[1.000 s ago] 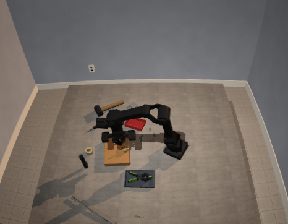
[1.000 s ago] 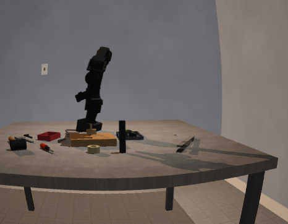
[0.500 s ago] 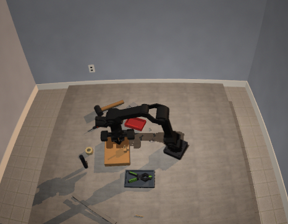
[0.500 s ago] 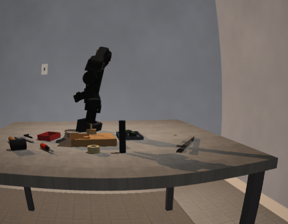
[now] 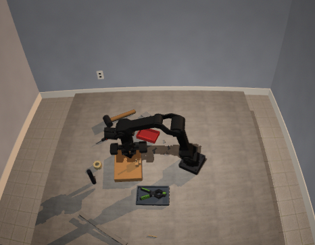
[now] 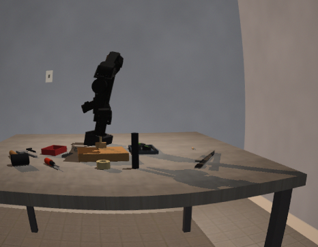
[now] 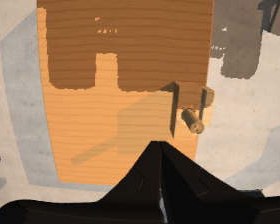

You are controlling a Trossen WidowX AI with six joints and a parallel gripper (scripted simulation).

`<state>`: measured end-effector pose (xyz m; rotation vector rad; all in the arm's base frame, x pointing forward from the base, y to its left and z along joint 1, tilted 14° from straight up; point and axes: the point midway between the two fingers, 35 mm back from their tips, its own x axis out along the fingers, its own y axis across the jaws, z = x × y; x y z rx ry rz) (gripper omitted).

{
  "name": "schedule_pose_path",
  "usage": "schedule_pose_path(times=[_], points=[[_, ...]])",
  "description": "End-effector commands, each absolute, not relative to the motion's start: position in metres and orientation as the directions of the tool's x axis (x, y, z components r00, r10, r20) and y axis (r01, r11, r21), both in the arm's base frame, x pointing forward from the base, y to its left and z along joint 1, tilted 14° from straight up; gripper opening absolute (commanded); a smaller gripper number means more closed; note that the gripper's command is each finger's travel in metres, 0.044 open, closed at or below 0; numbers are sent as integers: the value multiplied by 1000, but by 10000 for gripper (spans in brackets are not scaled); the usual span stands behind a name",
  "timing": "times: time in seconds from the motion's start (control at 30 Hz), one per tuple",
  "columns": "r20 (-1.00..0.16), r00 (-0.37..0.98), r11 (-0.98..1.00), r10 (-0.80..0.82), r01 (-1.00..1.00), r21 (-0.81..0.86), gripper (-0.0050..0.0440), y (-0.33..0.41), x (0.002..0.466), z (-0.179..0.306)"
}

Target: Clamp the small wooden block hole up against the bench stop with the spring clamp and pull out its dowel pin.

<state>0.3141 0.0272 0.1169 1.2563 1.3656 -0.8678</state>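
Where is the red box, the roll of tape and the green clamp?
red box (image 5: 148,135), top view, on its flat red middle
roll of tape (image 5: 97,164), top view, on its tan ring
green clamp (image 5: 145,191), top view, on a green handle, in the dark tray
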Motion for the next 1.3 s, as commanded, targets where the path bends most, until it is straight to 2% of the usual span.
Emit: schedule_pose_path(times=[0.0, 1.27], points=[[-971, 92, 191, 220, 972, 135, 0, 25, 317, 116], [-971, 93, 191, 220, 972, 137, 0, 35, 324, 71]])
